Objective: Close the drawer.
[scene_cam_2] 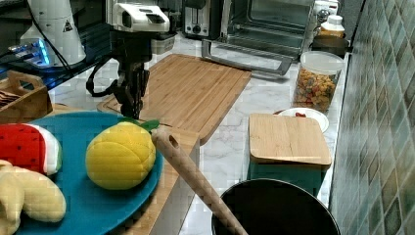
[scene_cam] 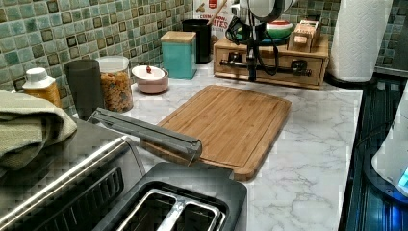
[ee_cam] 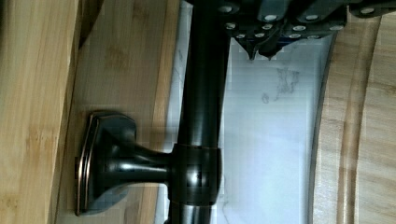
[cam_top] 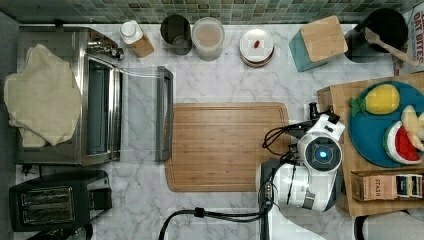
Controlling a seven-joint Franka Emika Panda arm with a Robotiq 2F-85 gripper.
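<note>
The drawer [scene_cam: 279, 60] is the plain wooden front panel of a low wooden box at the back of the left view, and it looks level with the box's face. A dark bar handle [scene_cam: 288, 71] runs across it. In the wrist view the handle [ee_cam: 201, 116] stands off the front panel [ee_cam: 121, 70] on a dark mount. My gripper [ee_cam: 260, 49] hangs fingers down, shut and holding nothing, close beside the bar on the cutting board's side. It also shows in the left view [scene_cam: 251, 77] and the right view [scene_cam_2: 131, 110]. In the top view the arm's wrist [cam_top: 320, 150] covers the fingers.
A large wooden cutting board [cam_top: 225, 145] lies just beside the box. A toaster oven [cam_top: 100, 110] at the top view's left has its glass door down, door handle [cam_top: 164, 112] touching the board. A blue plate [cam_top: 372, 135] of toy fruit and a tea box [cam_top: 385, 185] sit on the box.
</note>
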